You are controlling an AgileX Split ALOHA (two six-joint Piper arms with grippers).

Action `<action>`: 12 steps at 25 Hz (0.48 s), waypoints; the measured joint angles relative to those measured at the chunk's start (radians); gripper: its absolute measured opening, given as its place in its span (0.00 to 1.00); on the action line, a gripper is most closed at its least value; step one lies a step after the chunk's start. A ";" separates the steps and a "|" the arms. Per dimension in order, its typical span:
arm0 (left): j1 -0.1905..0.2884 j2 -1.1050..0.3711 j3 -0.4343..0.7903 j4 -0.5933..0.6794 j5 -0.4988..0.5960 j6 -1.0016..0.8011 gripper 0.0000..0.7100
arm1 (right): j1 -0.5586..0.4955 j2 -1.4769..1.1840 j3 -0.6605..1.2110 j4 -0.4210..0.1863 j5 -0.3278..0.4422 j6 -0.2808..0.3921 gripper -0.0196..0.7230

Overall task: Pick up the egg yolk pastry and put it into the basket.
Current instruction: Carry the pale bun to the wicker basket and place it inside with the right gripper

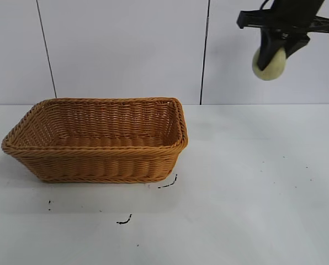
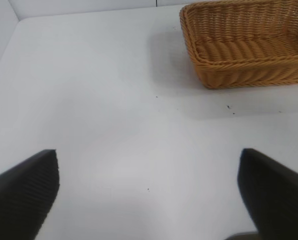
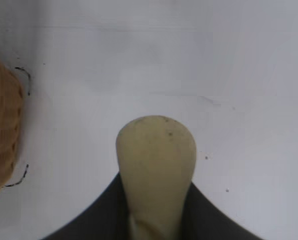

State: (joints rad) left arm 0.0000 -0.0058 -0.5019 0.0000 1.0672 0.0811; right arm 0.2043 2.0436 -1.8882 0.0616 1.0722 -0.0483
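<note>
White tabletop (image 1: 253, 182) carries the basket (image 1: 98, 163); high above and right of it, the right gripper (image 1: 276, 47) clamps the egg yolk pastry (image 1: 269, 65) — carrying step. Next: across over the basket, then release. Left gripper (image 2: 149, 192) is parked, jaws apart.

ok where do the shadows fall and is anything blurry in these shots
Exterior view: soft shadow on the table in front of and left of the basket; the pastry is slightly soft. Left wrist view: the basket's faint shadow lies beside it, and the close fingers are blurred. Right wrist view: fingers out of focus.
</note>
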 joint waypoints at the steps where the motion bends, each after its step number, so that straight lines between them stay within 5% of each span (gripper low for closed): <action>1: 0.000 0.000 0.000 0.000 0.000 0.000 0.98 | 0.028 0.008 -0.024 0.000 0.004 0.007 0.23; 12: 0.000 0.000 0.000 0.000 0.000 0.000 0.98 | 0.335 0.122 -0.146 0.002 -0.044 0.020 0.23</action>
State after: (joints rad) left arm 0.0000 -0.0058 -0.5019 0.0000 1.0672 0.0811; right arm 0.5396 2.1655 -2.0341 0.0636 1.0281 -0.0288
